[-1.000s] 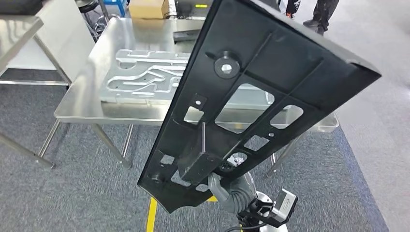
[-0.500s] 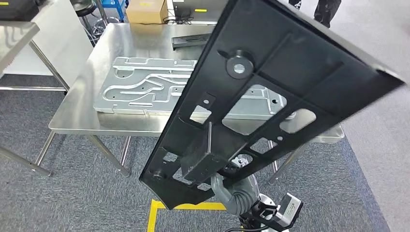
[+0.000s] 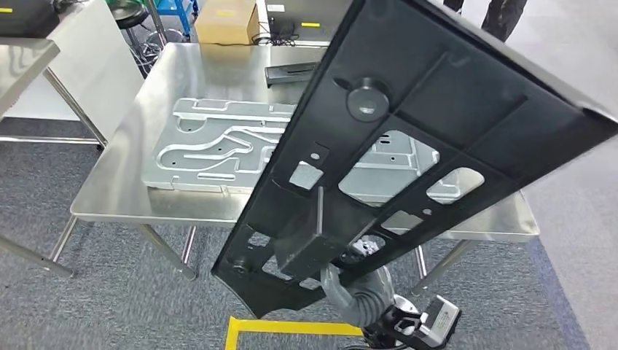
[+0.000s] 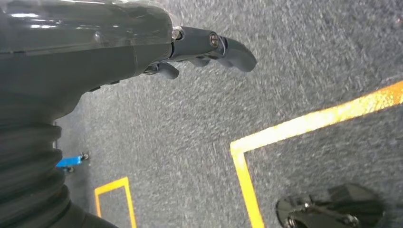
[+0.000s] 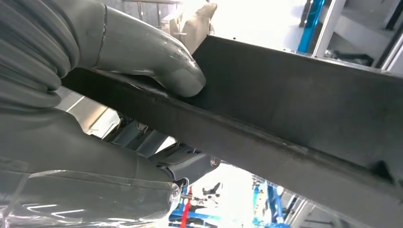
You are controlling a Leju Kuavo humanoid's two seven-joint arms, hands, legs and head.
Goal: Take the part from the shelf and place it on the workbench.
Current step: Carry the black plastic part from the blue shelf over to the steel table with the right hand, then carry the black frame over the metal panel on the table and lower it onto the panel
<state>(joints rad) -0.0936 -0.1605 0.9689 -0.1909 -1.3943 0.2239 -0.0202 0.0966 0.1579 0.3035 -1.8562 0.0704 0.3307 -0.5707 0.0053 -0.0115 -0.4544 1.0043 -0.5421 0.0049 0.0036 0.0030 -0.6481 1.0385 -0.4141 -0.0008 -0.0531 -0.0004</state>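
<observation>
Workbench (image 3: 131,197) nearer now; black cutout part (image 3: 408,138) tilted, pinched in right-hand fingers (image 5: 157,61).

I see the black part (image 3: 430,138), held tilted by my right hand (image 3: 350,281), crossing the right half of the tabletop (image 3: 124,182) and screening that side from above. A grey machined plate (image 3: 218,142) lies flat over the tabletop's middle, and bare steel runs along the left and near edges beside it. At the far edge a flat black item (image 3: 290,72) rests, with a cardboard box (image 3: 226,20) beyond it. A second table (image 3: 29,51) stands to the left, with a lane of carpet (image 3: 109,292) between. My left hand (image 4: 199,47), fingers loosely extended, hangs over carpet marked with yellow tape (image 4: 247,180).
</observation>
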